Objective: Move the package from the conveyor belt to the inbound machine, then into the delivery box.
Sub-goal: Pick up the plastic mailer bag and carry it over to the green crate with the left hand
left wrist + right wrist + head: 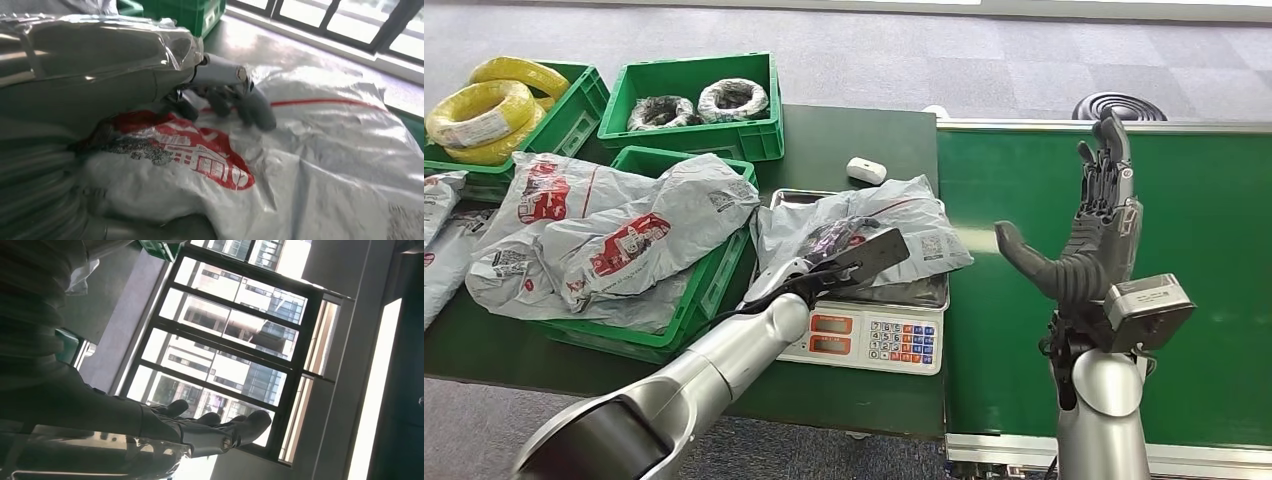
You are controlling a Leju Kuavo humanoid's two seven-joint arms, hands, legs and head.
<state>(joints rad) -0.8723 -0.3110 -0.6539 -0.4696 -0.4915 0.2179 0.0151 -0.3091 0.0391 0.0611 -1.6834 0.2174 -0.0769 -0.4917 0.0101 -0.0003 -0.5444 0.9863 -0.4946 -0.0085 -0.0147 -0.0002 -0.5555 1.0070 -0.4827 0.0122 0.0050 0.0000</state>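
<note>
Resting left hand fingers on package atop scale, right hand spread, empty

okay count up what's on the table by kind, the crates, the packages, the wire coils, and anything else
Green crates: 3
Grey packages in view: 5
Yellow coils: 3
Wrapped dark coils: 2
Scale: 1
White device: 1
Total: 15
</note>
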